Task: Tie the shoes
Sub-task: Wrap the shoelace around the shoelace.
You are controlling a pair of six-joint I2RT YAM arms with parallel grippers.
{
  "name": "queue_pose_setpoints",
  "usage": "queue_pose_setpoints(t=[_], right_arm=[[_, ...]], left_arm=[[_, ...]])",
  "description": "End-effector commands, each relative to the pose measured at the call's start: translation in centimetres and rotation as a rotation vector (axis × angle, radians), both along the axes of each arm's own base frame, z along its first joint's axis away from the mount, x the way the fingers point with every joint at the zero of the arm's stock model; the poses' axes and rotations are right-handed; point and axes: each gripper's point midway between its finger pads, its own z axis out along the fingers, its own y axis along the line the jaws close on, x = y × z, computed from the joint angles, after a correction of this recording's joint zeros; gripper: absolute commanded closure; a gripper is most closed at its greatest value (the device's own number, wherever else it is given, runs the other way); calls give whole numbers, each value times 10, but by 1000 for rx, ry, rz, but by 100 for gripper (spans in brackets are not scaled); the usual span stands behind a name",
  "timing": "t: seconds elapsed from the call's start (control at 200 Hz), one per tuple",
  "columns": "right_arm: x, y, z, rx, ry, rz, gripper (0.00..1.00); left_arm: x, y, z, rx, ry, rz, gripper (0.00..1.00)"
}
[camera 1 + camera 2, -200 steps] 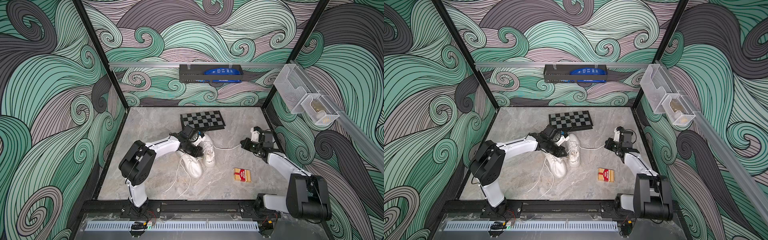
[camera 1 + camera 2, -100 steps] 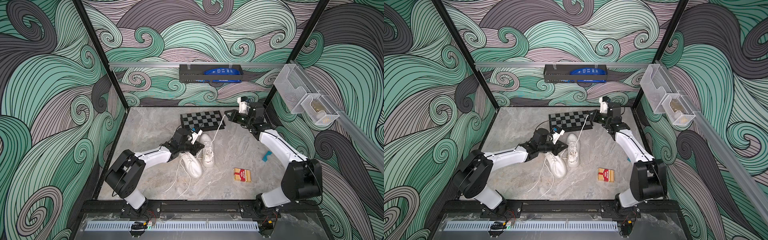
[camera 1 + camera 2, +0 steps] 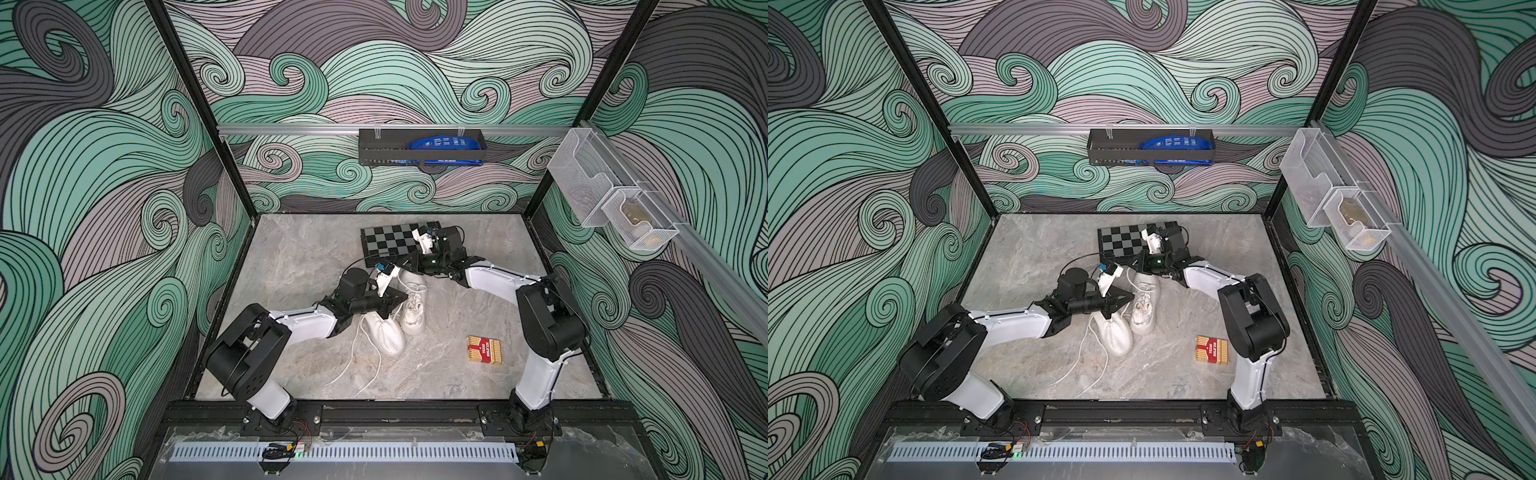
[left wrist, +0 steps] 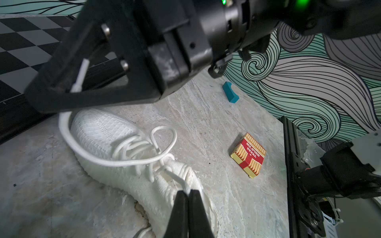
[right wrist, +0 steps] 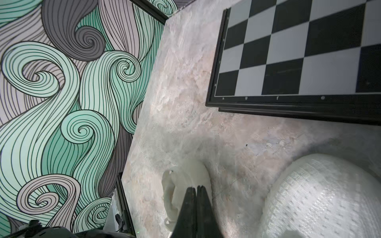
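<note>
Two white shoes lie side by side mid-table in both top views, one (image 3: 415, 316) further right, one (image 3: 388, 338) nearer the front. My left gripper (image 4: 188, 192) is shut on a white lace (image 4: 179, 181) at the collar of the shoe (image 4: 107, 134). It hovers over the shoes (image 3: 401, 300). My right gripper (image 3: 405, 264) hovers by the toes. In the left wrist view a second lace (image 4: 80, 76) runs up between the right gripper's (image 4: 35, 96) fingers. In the right wrist view its jaws (image 5: 195, 187) stand together beside the toe (image 5: 319, 195).
A chessboard (image 3: 390, 245) lies just behind the shoes, under the right wrist. A red card box (image 3: 484, 350) rests front right and a teal block (image 4: 231, 94) near the right wall. Loose laces (image 3: 353, 365) trail toward the front edge.
The right arm swung from the right side, up over the chessboard, then down to the shoe toes, bringing the lace along. The left gripper stayed shut and rose slightly.
</note>
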Motion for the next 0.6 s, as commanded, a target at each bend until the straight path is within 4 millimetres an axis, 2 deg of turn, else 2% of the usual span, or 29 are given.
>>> queue_pose_setpoints(t=[0.0,0.06,0.115,0.235,0.435,0.53,0.595], right_arm=[[2,3,5,17,-45,54,63],[7,0,4,2,-64,58,47],[8,-4,0,-31,-64,55,40],[20,-20,9,-90,-116,20,29],[29,-60,35,-106,-173,-68,24],[15,-71,48,-86,-193,-65,27],[-3,-72,49,-73,-191,-42,28]], left_arm=[[4,-8,25,-75,-79,-36,100],[7,-10,24,-76,-79,-41,100],[9,-12,24,-78,-80,-43,100],[13,-13,21,-87,-75,-45,100],[19,-14,18,-99,-73,-48,100],[21,-15,16,-112,-72,-55,100],[23,-17,16,-120,-67,-63,100]])
